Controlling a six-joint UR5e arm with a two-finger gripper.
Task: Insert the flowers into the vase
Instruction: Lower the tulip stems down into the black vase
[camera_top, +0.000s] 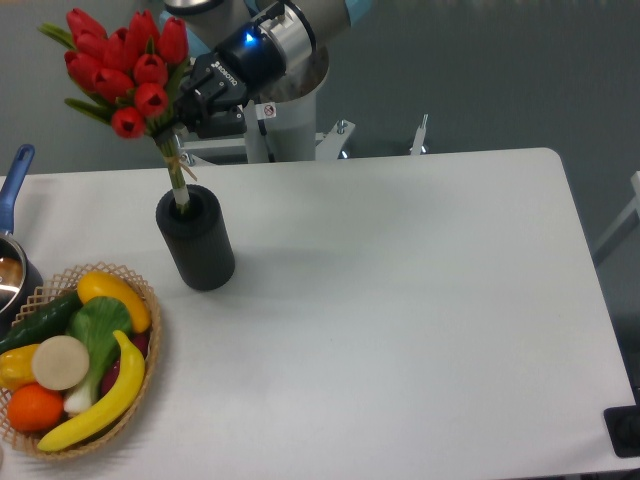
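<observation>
The gripper (183, 105) is closed on the flowers (125, 72) just under the red heads, and the stems slant down with their lower ends inside the mouth of the vase (196, 240). The black vase stands upright on the white table (400, 300), near its left rear part, with the arm reaching in from the back above it. At the front left a wicker basket (150, 310) holds a banana (100, 405), an orange (33, 408) and other produce, and a pot (12, 270) with a blue handle sits at the left edge.
</observation>
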